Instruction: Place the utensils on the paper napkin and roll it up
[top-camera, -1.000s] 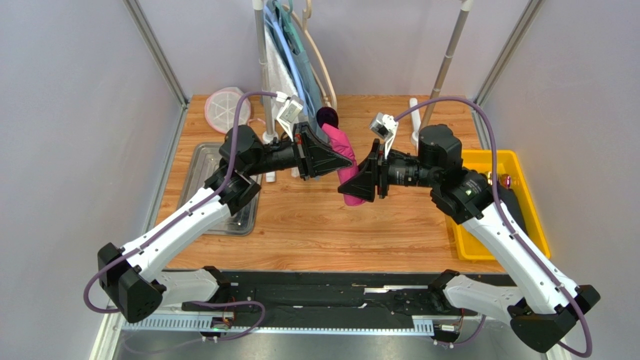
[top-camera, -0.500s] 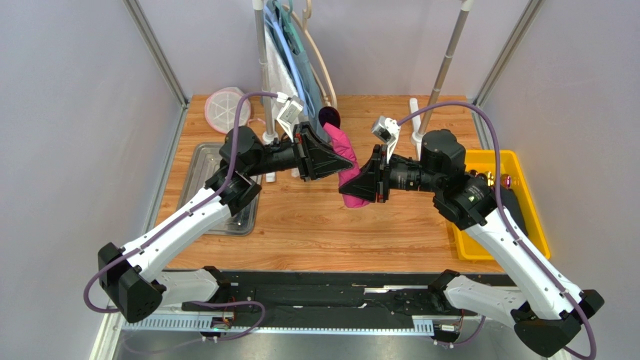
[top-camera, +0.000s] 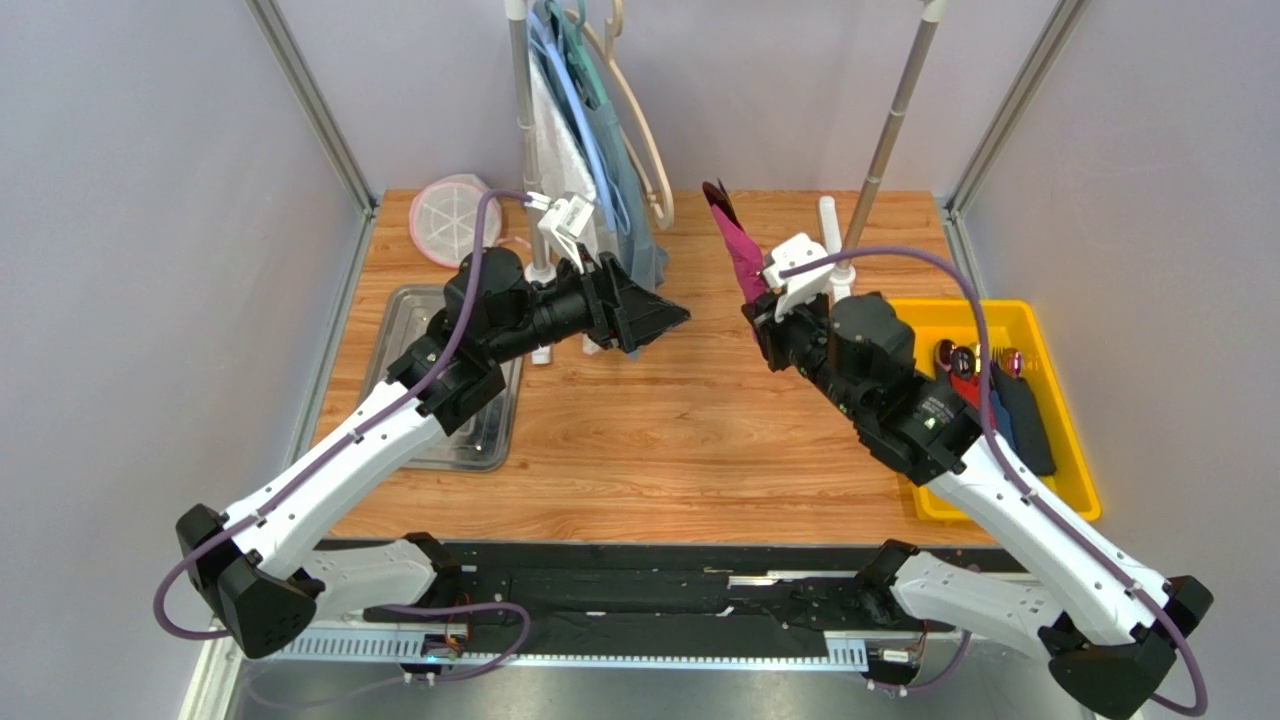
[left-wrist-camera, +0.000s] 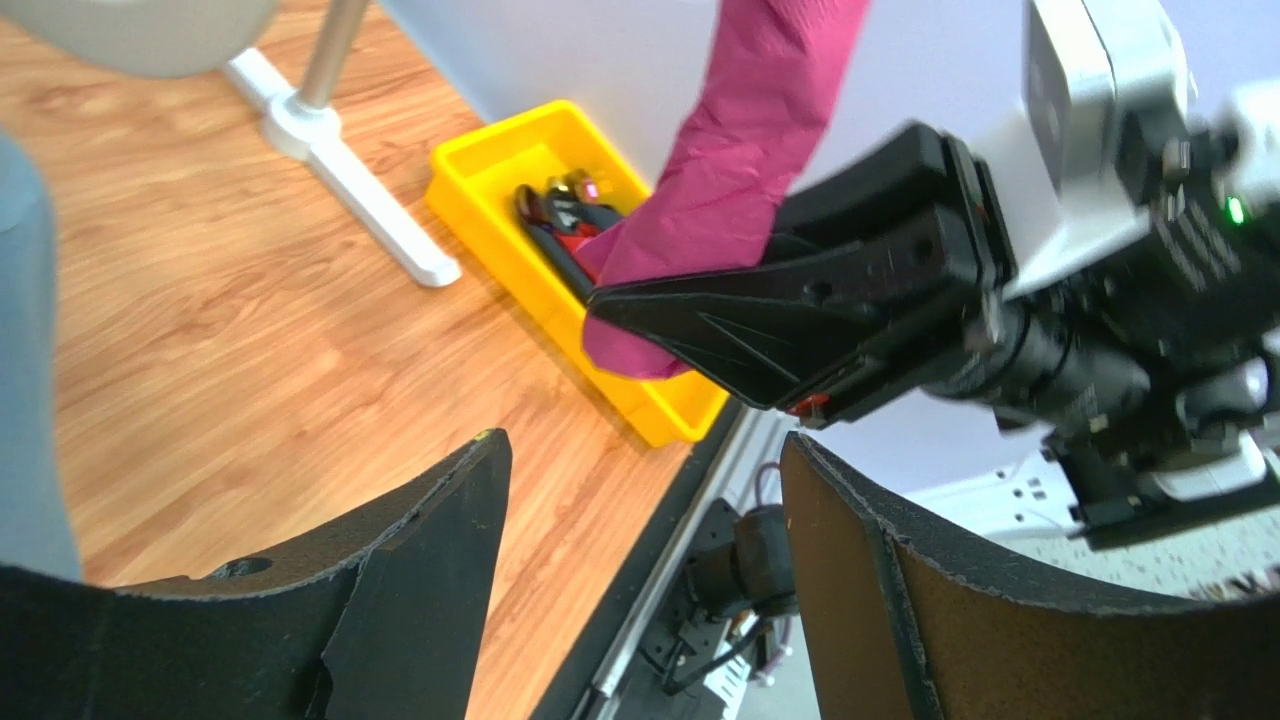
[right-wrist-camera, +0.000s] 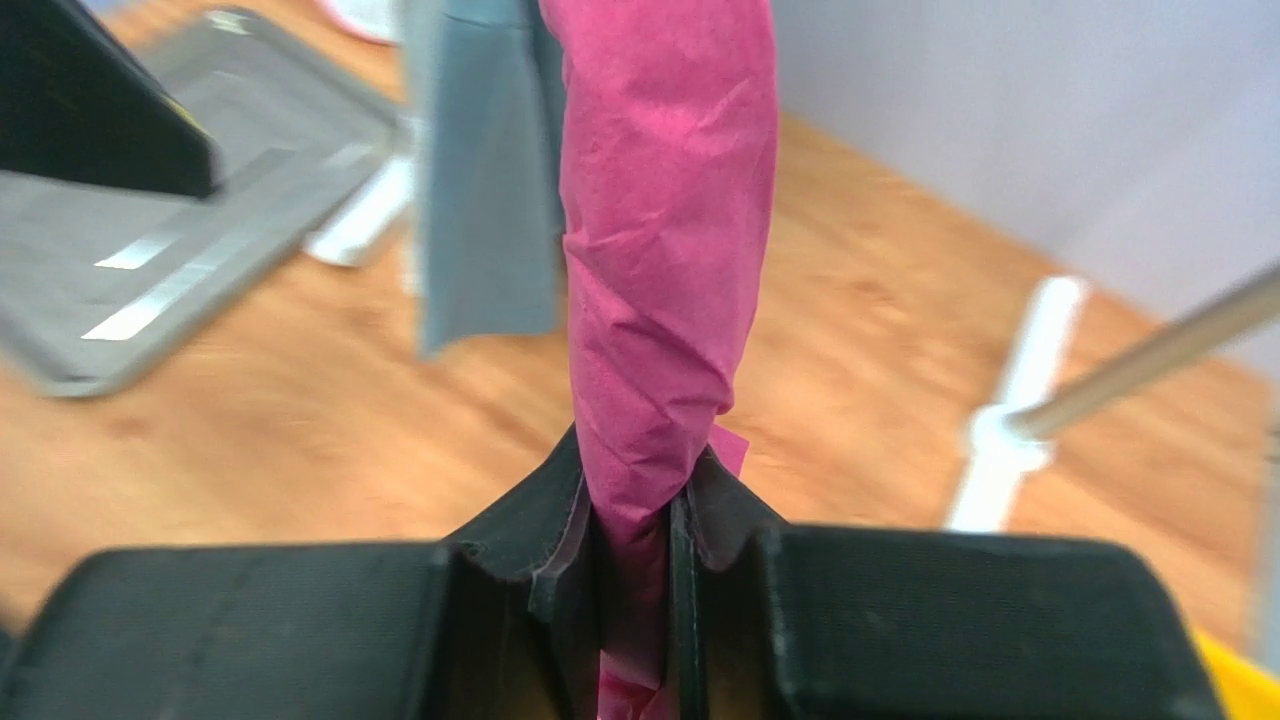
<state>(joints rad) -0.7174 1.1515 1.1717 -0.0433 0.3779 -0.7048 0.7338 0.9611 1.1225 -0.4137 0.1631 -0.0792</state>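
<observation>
The paper napkin (top-camera: 736, 252) is a tight magenta roll, held up off the table and leaning toward the back. My right gripper (top-camera: 760, 305) is shut on its lower end, and in the right wrist view the paper napkin (right-wrist-camera: 661, 225) is pinched in my right gripper (right-wrist-camera: 639, 510). The utensils are hidden; only a dark tip (top-camera: 711, 192) shows at the roll's far end. My left gripper (top-camera: 664, 318) stands open and empty to the left, apart from the roll. In the left wrist view my left gripper (left-wrist-camera: 646, 465) has wide jaws, facing the paper napkin (left-wrist-camera: 721, 180).
A yellow bin (top-camera: 1056, 323) at the right holds a red and a dark blue bundle. A metal tray (top-camera: 394, 333) lies at the left, with a round pink-rimmed lid (top-camera: 448, 218) behind it. Blue-grey bags (top-camera: 601, 165) hang from a stand at the back, and a white stand foot (top-camera: 830, 225) is beside the roll.
My left gripper opened, let go of the rolled napkin and drew back to the left. My right gripper closed on the roll and swung it toward the back and the right.
</observation>
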